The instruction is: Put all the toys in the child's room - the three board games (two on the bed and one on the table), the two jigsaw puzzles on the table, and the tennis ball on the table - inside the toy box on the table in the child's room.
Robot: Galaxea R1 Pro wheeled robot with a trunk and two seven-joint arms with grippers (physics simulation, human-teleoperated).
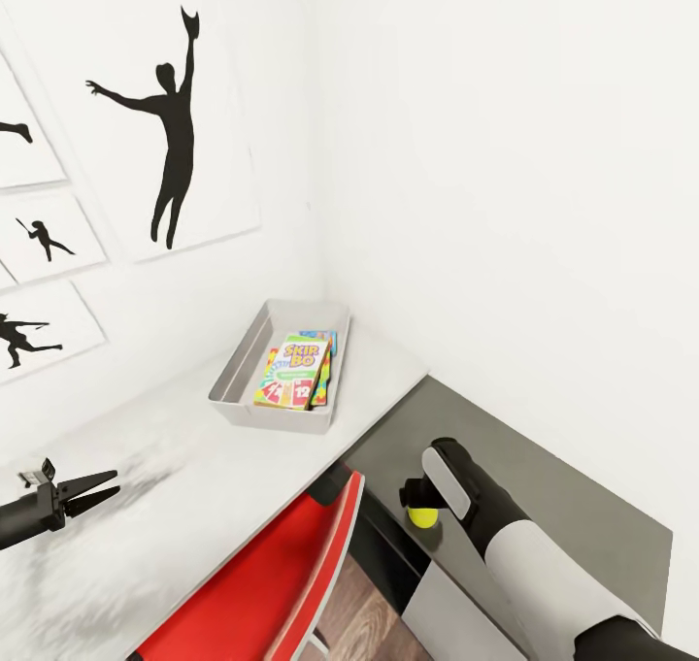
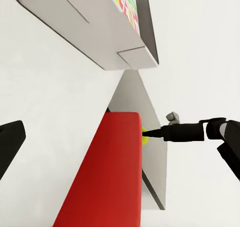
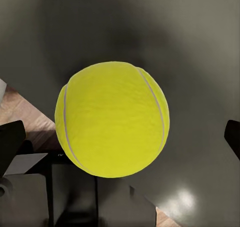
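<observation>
1. At the far corner of the tabletop (image 1: pixel 194 467), where the two white walls meet, sits the grey toy box (image 1: pixel 240 362).
2. Inside the toy box lies the Skip-Bo board game (image 1: pixel 293 371), flat on top of other bright flat toys whose edges peek out.
3. Over the low dark grey cabinet (image 1: pixel 544 477), just past the tabletop's right edge, hangs the right pincer (image 1: pixel 420 506).
4. The tennis ball (image 3: pixel 112 119) sits between its two fingers. The right wrist view shows that they do not touch the ball, so it is not held.
5. The left pincer (image 1: pixel 97 486) is over the near left part of the tabletop. Its fingers are a little apart, holding nothing.
6. A red chair (image 1: pixel 262 583) stands at the tabletop's near edge.
</observation>
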